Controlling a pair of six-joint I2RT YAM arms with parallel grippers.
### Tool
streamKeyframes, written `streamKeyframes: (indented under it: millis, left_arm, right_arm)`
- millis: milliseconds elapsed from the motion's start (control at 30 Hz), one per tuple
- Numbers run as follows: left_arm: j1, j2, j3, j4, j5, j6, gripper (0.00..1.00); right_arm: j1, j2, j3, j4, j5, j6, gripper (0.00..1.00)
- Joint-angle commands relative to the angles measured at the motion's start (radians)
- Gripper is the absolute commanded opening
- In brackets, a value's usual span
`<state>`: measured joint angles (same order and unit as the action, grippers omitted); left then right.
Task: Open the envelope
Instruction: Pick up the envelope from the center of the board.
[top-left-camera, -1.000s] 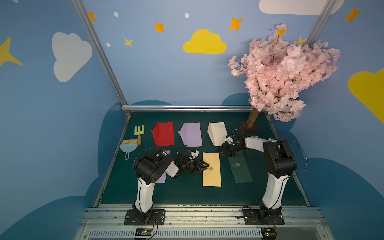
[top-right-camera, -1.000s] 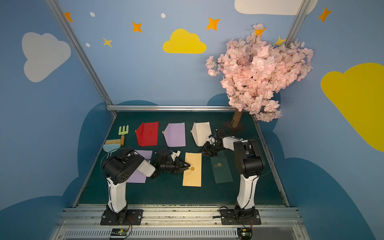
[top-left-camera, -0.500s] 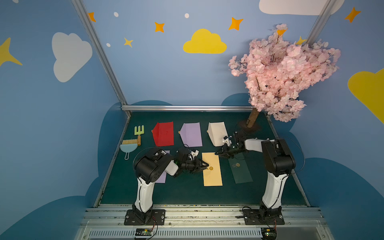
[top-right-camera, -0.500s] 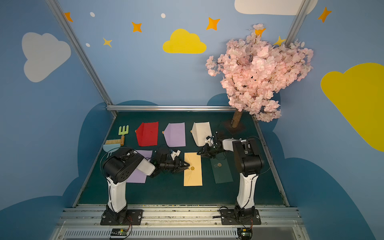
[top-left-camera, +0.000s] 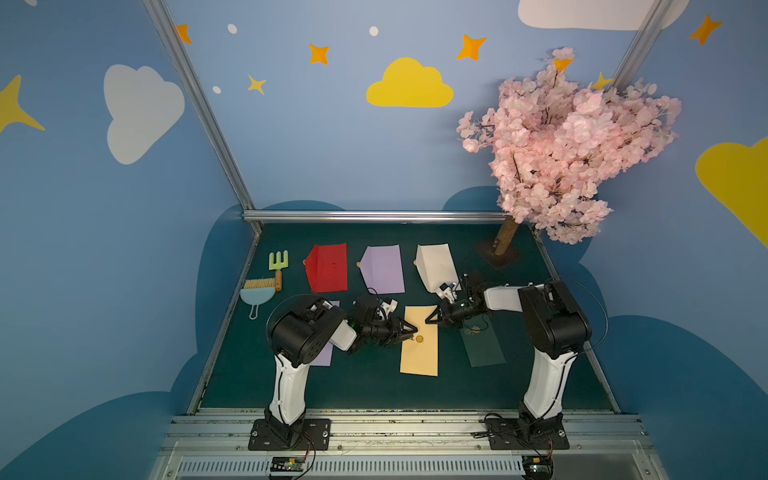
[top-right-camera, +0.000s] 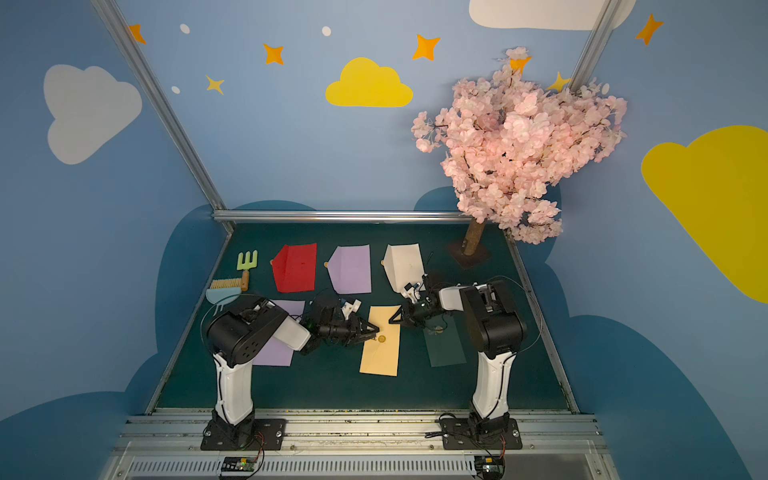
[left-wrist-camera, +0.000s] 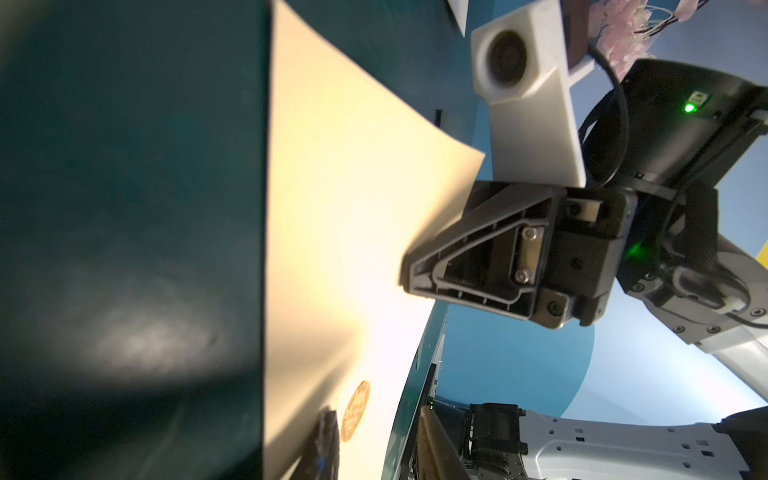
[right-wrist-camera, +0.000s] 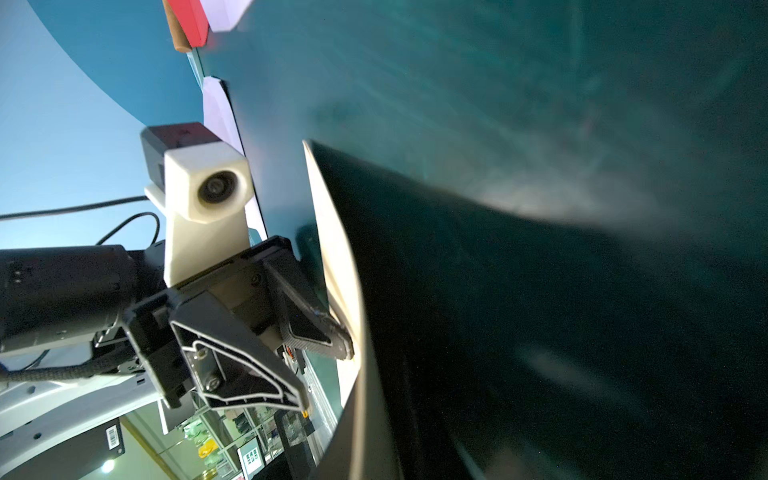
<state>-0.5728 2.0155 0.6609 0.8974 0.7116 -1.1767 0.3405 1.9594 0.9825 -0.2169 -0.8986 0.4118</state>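
While the yellow envelope (top-left-camera: 419, 353) lies in the middle of the green table (top-left-camera: 365, 386), between both arms, the right gripper (top-left-camera: 430, 321) pinches its far corner, which curls up off the table. The left gripper (top-left-camera: 409, 331) has its jaws spread, and one fingertip (right-wrist-camera: 343, 349) pushes down on the envelope near the gold seal (top-left-camera: 419, 339). If the right arm pulls too hard, the paper could tear or slip out. If the left finger lifts, the whole envelope could slide instead of opening.

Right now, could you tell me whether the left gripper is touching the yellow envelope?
Touching. The right wrist view shows one fingertip of the left gripper pressed against the yellow envelope, with its jaws standing open.
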Motion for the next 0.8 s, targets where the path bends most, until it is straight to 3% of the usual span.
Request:
streamKeyframes:
  millis: [0,133,333,600,700,767]
  left_arm:
    - [0.017,0.063,-0.022,-0.113,-0.067,0.014,0.34]
    - [0.017,0.063,-0.025,-0.102,-0.066,0.01,0.34]
    - [0.019,0.055,-0.054,0.005,-0.05,-0.02,0.34]
    - [0.066,-0.083,-0.134,0.311,0.025,-0.054,0.37]
    - [0.1,-0.23,-0.153,0.229,0.065,0.017,0.39]
    - [0.117,-0.368,-0.146,0.035,0.083,0.127,0.41]
  right_arm:
    - [0.017,-0.046,-0.037,0.028,0.002,0.049,0.16]
    - [0.035,-0.072,-0.054,0.078,0.005,0.098,0.16]
    - [0.052,-0.118,-0.044,0.107,0.043,0.151,0.0]
    - [0.052,-0.263,0.036,-0.112,0.053,0.055,0.0]
    - [0.051,-0.347,0.051,-0.198,0.05,0.01,0.0]
    - [0.052,-0.399,0.068,-0.259,0.025,-0.025,0.0]
